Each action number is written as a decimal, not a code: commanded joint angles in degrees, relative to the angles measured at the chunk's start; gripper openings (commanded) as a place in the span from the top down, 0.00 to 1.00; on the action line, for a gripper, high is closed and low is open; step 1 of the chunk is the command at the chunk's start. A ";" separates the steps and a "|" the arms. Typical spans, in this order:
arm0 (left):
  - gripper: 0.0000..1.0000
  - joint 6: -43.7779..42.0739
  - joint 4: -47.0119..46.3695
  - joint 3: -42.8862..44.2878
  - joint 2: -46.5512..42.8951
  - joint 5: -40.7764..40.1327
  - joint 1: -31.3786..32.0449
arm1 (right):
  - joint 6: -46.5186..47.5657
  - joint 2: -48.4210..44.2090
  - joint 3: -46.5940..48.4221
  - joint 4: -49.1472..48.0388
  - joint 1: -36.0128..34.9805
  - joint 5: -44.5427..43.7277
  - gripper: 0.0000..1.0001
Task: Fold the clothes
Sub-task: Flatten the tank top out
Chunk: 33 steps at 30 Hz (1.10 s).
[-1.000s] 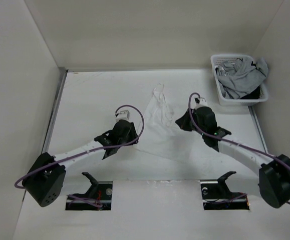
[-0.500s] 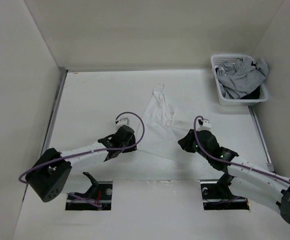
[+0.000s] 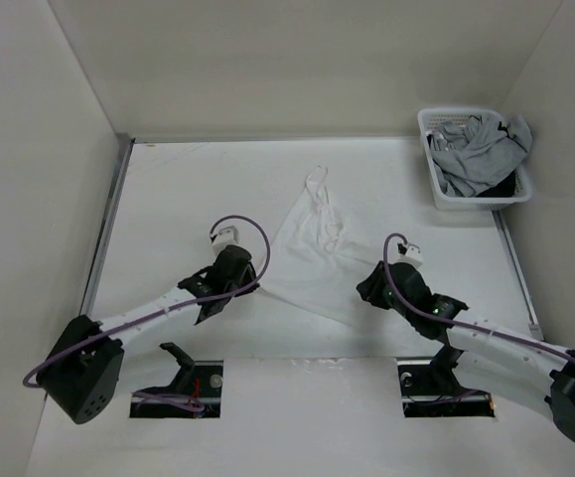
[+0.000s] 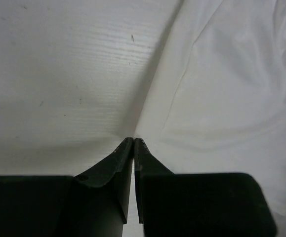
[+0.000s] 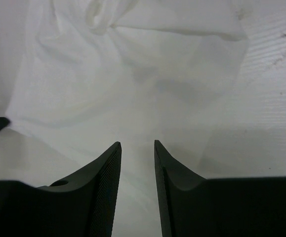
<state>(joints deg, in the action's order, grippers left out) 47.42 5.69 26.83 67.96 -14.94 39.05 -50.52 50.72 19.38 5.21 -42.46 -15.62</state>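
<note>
**Pinching the hem: left claw shut on the white garment, right claw open above it**

Left claw (image 4: 134, 140) first. Its two fingers are pressed almost flat together with only a hairline slit between them. The tips sit right on the near left edge of the white garment (image 3: 312, 253), nipping that edge. Bare table (image 4: 59, 74) lies to the left of the tips. The cloth fans away to the right, smooth, with a faint hem line running up from the tips.

Over to the right claw (image 5: 136, 148): fingers apart, a clear gap between them, nothing in it. It hangs low over the near right part of the garment, and through the gap there is only white cloth. A bunched fold shows farther off, near the top of that wrist view.

From above, the garment lies in the middle of the table between the two arms, spread in a rough triangle. The narrow strap end points to the far wall and the wide bottom edge faces the arm bases. The left claw is at its near left corner, the right claw at its near right corner.

In the far right corner of the table stands a white basket (image 3: 471, 202). Grey clothes (image 3: 476, 149) are heaped in it and spill over the rim, well apart from the garment.
</note>
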 commanded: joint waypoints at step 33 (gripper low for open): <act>0.95 11.56 -7.45 -13.91 -18.84 -1.76 -3.85 | 7.12 19.53 11.23 -7.78 14.13 4.63 0.62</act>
<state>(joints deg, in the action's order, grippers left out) 56.93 2.66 13.02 49.10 -15.94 34.72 -42.41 76.42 33.93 -4.64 -25.96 -11.55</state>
